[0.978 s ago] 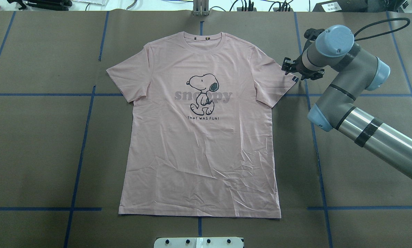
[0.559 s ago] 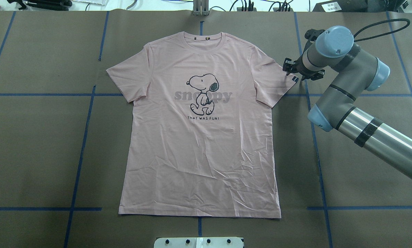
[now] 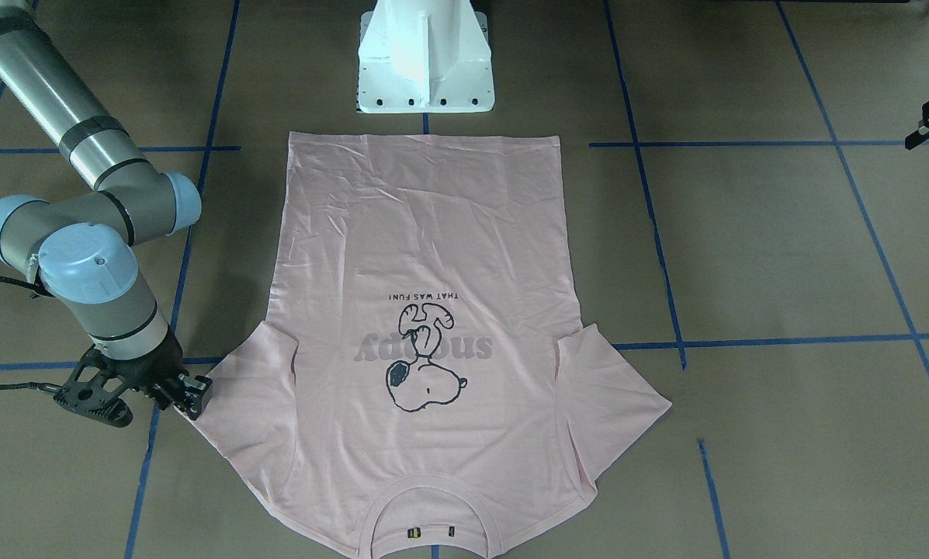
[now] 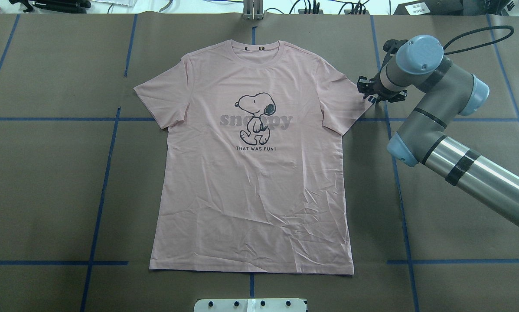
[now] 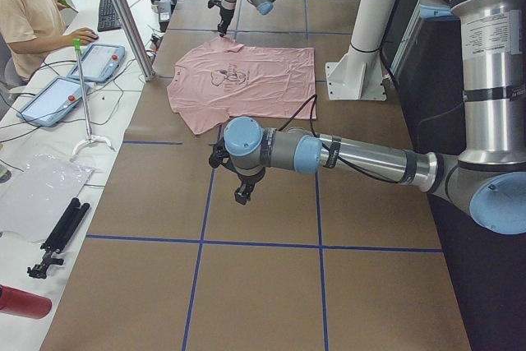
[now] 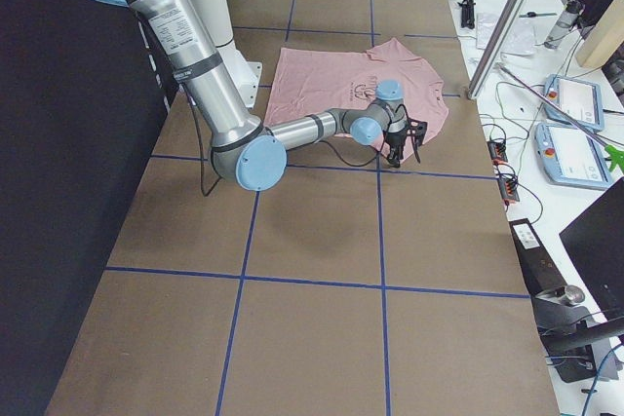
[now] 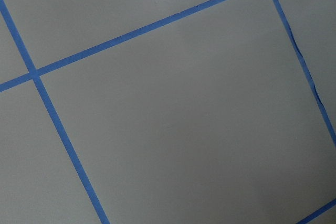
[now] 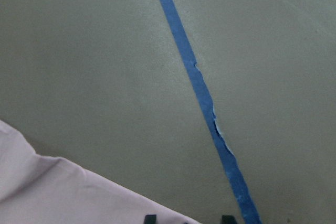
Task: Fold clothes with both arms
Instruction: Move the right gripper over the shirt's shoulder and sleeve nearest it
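The pale pink T-shirt lies flat and face up on the brown table, collar at the far edge, hem toward my base. It also shows in the front-facing view. My right gripper is low at the outer edge of the shirt's right-hand sleeve. Its fingertips stand apart in the right wrist view, at the sleeve's edge; it is half open and closing, and holds nothing yet. My left gripper hangs over bare table far from the shirt; I cannot tell its state.
The white pedestal base stands at the near table edge behind the hem. Blue tape lines divide the brown table. A metal post stands past the collar. An operator and tablets sit beyond the far edge.
My right gripper has dropped lower and edged in onto the sleeve's outer edge. The shirt has not moved.
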